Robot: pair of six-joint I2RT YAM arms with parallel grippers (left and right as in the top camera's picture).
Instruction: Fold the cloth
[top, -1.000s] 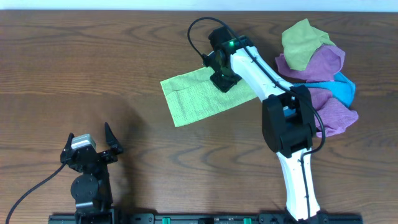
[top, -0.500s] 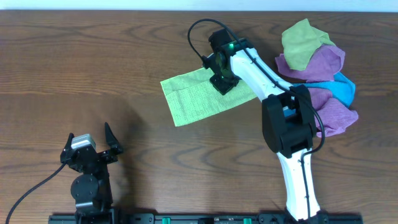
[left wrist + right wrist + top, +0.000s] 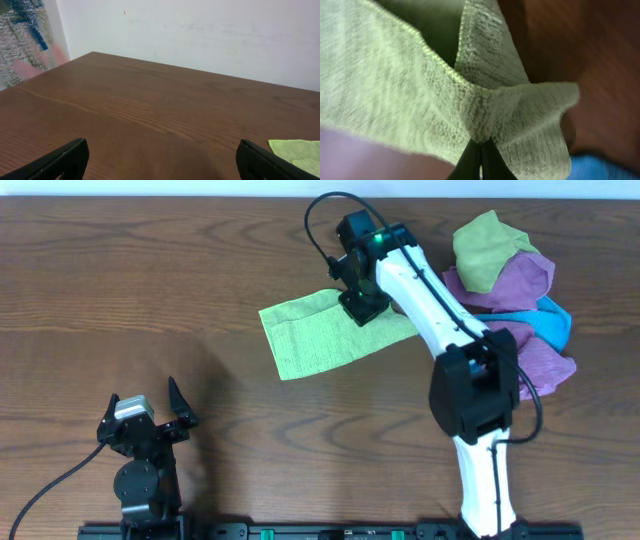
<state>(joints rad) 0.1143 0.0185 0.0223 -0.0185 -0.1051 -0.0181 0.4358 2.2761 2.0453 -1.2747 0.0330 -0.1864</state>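
Brown wooden table (image 3: 150,270) carries a heap of purple, blue and olive cloths (image 3: 520,300) at 2 o'clock and a light green rectangular terry cloth (image 3: 310,340) lying mostly flat just toward 12 o'clock of centre. Right gripper (image 3: 358,308) sits at that cloth's 1 o'clock edge, fingers pinched together on a raised fold. Left gripper (image 3: 142,402) rests at 7 o'clock, well apart from it, jaws spread wide.
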